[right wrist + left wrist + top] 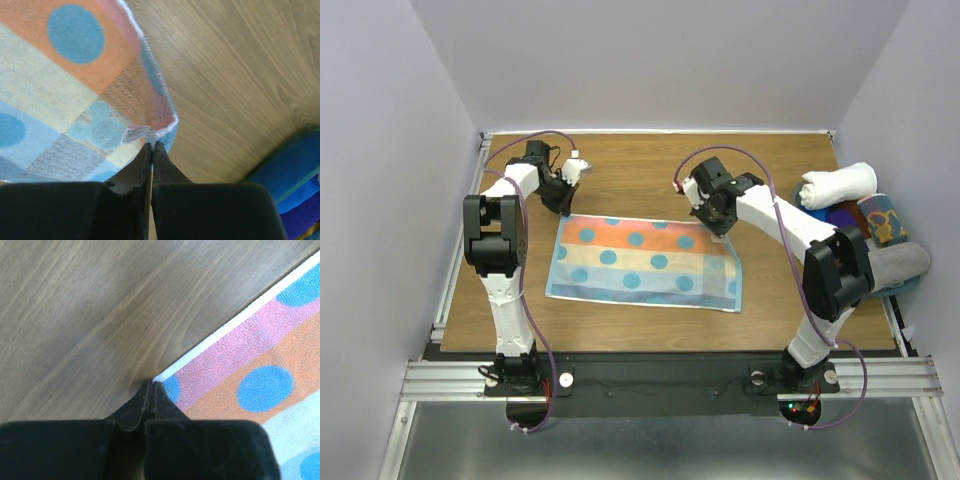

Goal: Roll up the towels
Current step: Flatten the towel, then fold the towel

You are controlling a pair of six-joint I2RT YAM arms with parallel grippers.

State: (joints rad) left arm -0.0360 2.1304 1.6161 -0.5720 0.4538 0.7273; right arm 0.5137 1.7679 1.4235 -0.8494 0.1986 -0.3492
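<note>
A towel (645, 262) striped orange, yellow and light blue, with blue dots, lies spread flat in the middle of the table. My left gripper (563, 208) is down at its far left corner, jaws shut with the white-hemmed corner (167, 371) pinched at the tips (151, 382). My right gripper (718, 236) is shut on the far right corner. In the right wrist view (152, 145) that corner is lifted and curled, with a white label (137, 134) beside the tips. The rest of the towel (60, 90) stays flat.
At the right edge a white rolled towel (837, 184), a dark patterned roll (883, 220) and a grey roll (900, 265) lie on blue cloth (295, 170). Bare wood (640, 170) lies beyond the towel. Grey walls close in the table's sides.
</note>
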